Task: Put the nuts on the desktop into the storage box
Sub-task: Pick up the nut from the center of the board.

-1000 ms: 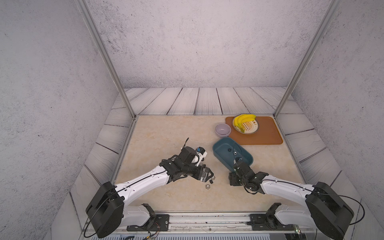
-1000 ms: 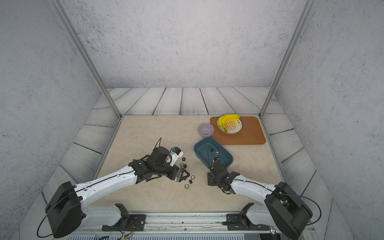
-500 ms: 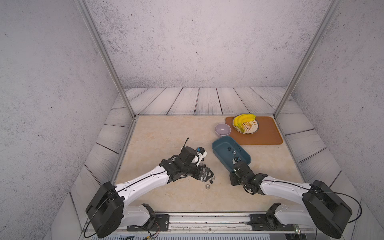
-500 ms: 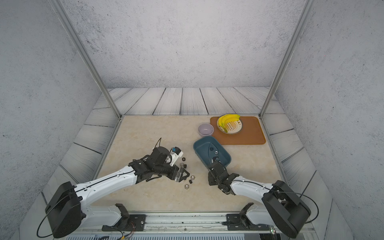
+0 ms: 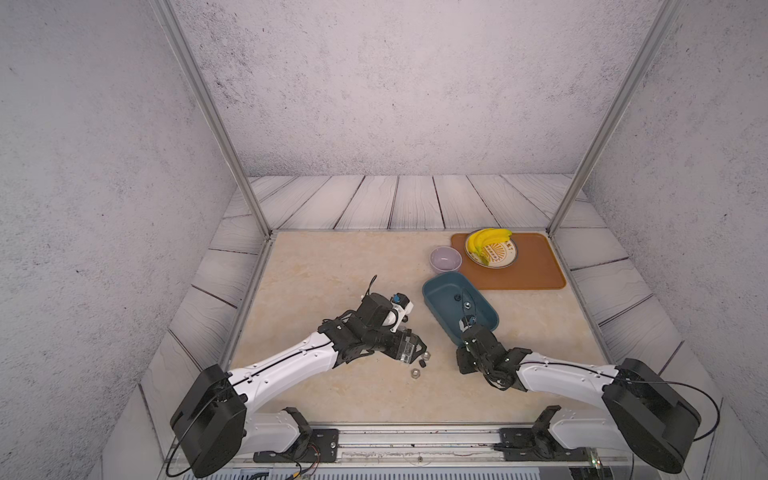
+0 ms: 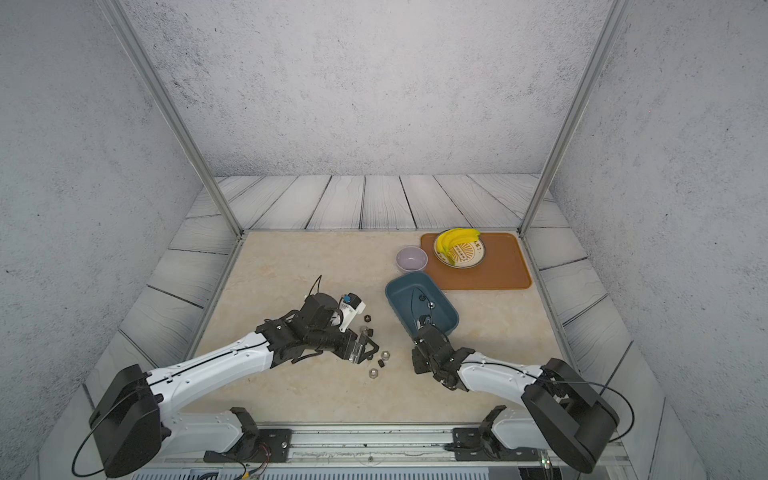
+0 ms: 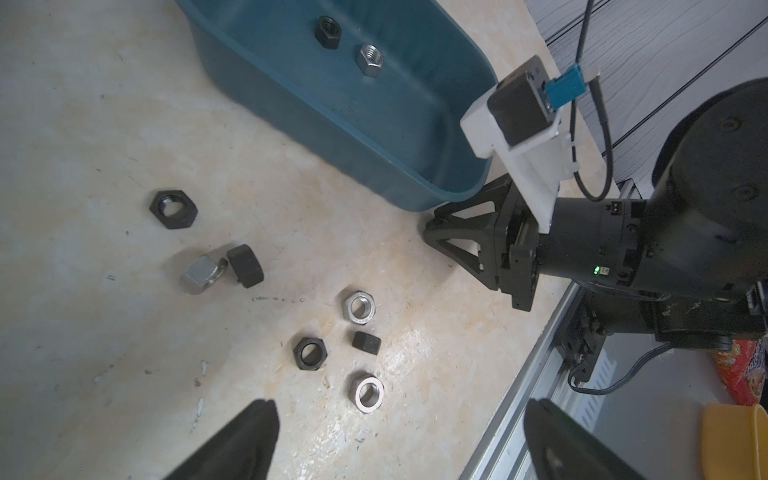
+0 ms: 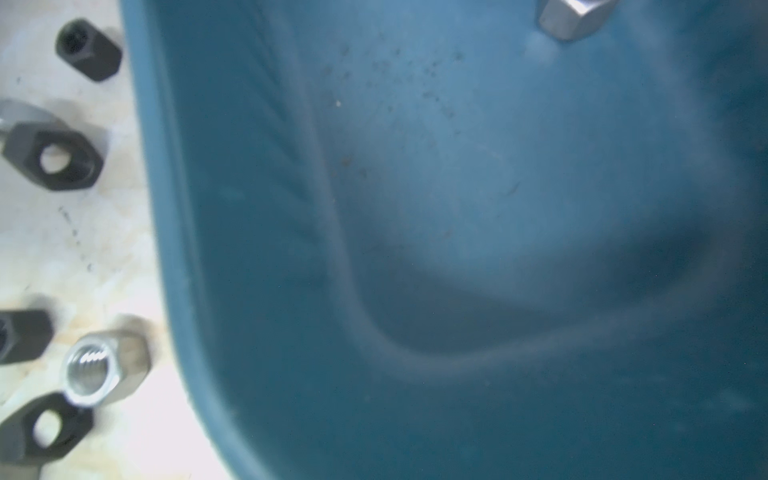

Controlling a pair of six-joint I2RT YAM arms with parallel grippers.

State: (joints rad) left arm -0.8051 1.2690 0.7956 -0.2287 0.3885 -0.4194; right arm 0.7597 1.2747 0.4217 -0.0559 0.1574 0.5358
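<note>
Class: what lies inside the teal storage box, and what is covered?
Inside the storage box lie a black nut and a silvery nut. The right arm's camera mount covers one corner in the left wrist view, so nothing can be told there.

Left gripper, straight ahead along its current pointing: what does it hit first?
Probably the silvery nut lying flat on the desktop, just ahead of the left gripper, between its open fingers. Depth is unclear in the wrist view, so bare desktop could come first.

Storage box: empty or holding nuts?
Not empty: the left wrist view shows a black nut and a silvery nut inside the storage box.
</note>
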